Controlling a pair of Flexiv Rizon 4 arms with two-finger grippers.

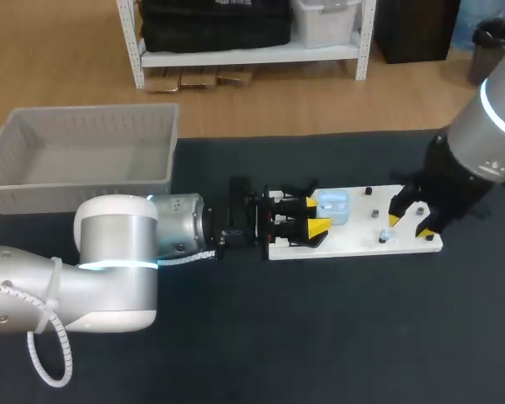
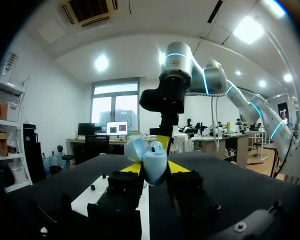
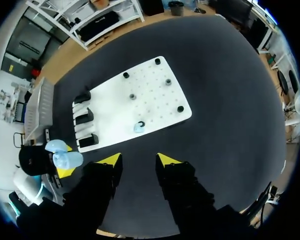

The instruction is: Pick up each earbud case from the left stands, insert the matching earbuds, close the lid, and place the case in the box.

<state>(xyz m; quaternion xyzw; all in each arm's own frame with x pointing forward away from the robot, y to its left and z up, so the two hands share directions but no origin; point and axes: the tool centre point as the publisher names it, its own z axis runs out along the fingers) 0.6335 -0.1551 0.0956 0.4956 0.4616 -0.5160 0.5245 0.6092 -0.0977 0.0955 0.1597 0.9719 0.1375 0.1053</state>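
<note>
The left gripper [image 1: 314, 215] is clamped on the pale blue earbud case [image 2: 155, 162], one yellow finger on each side. It holds the case up off the table, over the left end of the white board [image 3: 155, 95]. The lid [image 2: 134, 148] is flipped open and the opening faces up and out toward the other arm, which looks deliberate: the case makes a steady, open target for something to be dropped in.

The right gripper [image 3: 138, 160] hangs above the right end of the board with its fingers apart and nothing between them. A little blue earbud [image 3: 139, 127] sits on a peg just ahead of it, so that's probably its next grab.

The black stands [image 3: 85, 119] line the board's left edge. The grey box [image 1: 84, 114] waits off to the left, well apart from the case, handy for the left arm.
</note>
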